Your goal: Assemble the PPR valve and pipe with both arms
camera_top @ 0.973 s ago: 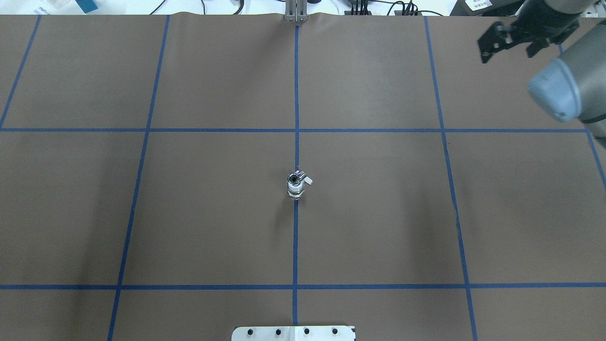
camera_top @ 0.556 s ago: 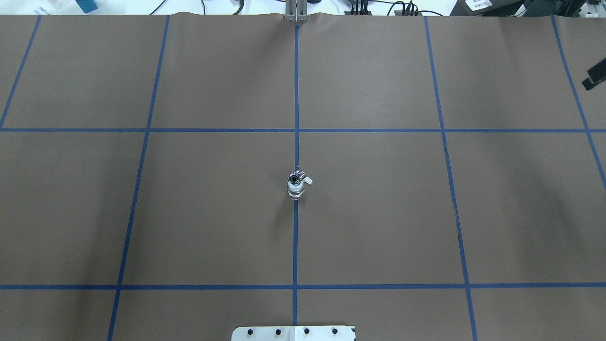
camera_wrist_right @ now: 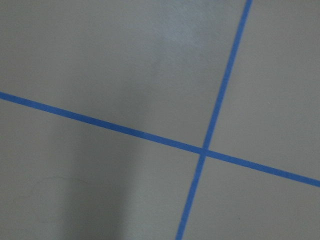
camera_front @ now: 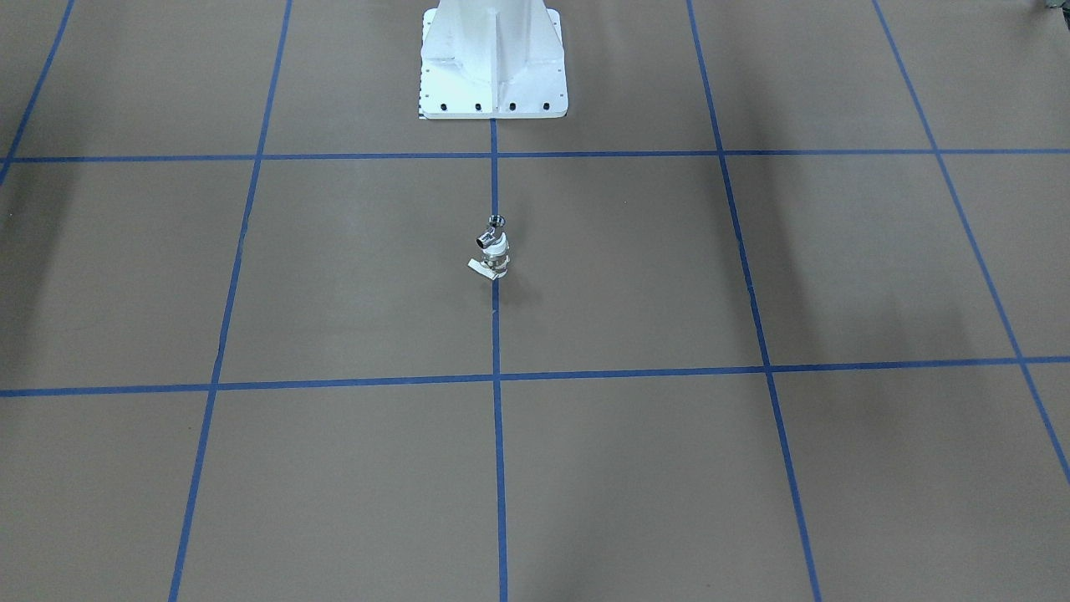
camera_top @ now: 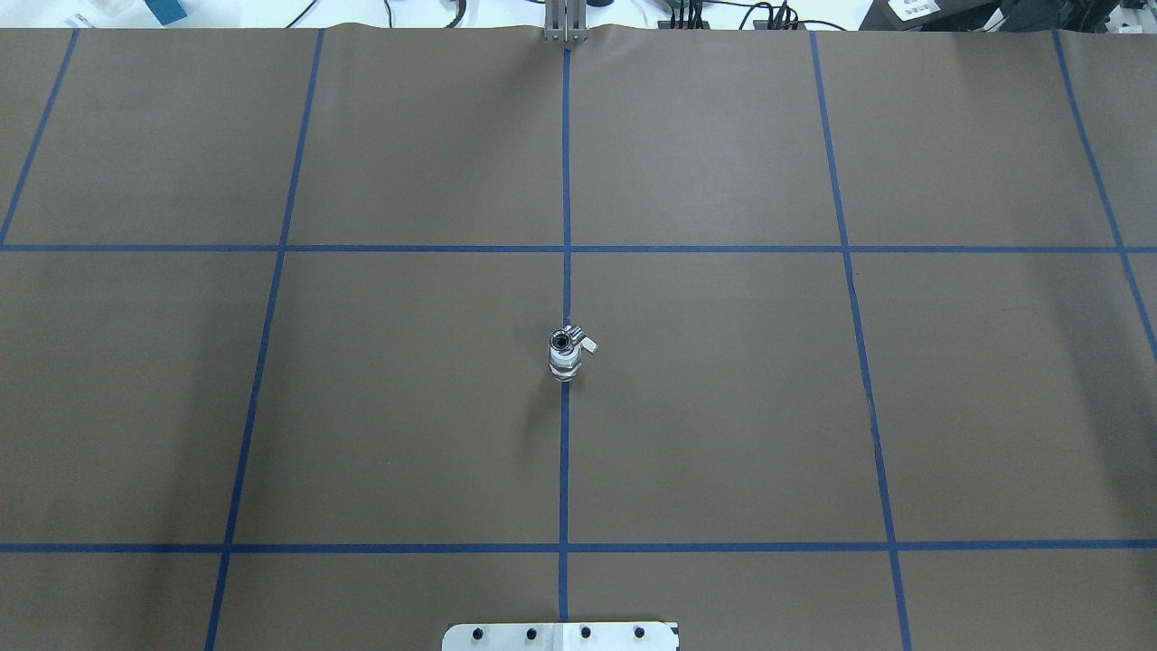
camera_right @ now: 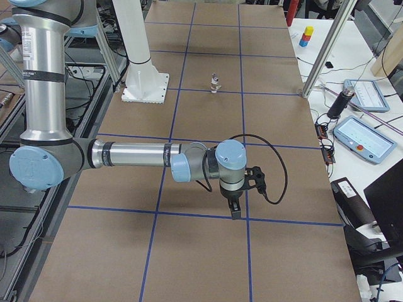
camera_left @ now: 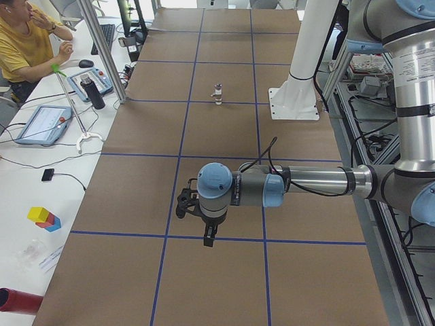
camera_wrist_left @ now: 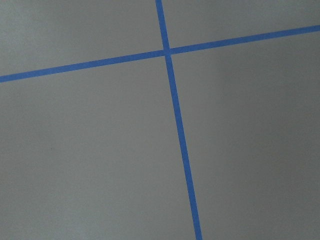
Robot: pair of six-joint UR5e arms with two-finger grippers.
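The PPR valve (camera_top: 563, 362) stands upright on the centre blue line, its white body down and its flat lever (camera_top: 589, 344) out to the side. The shiny metal pipe (camera_top: 562, 340) sits on top of the valve, joined to it. Both show in the front view, pipe (camera_front: 491, 228) above valve (camera_front: 497, 253), and small in the side views (camera_left: 218, 94) (camera_right: 215, 82). My left gripper (camera_left: 204, 234) hangs well above the mat far from them. My right gripper (camera_right: 236, 211) does the same at the other end. I cannot tell whether either is open or shut.
The white pedestal (camera_front: 493, 67) stands behind the valve. Blue tape lines cross the brown mat (camera_top: 723, 407). An operator (camera_left: 27, 41) sits at a side desk with tablets and a bottle. Both wrist views show only mat and tape.
My right arm and gripper have drawn out of the overhead view past its right edge. The valve and pipe have not moved.
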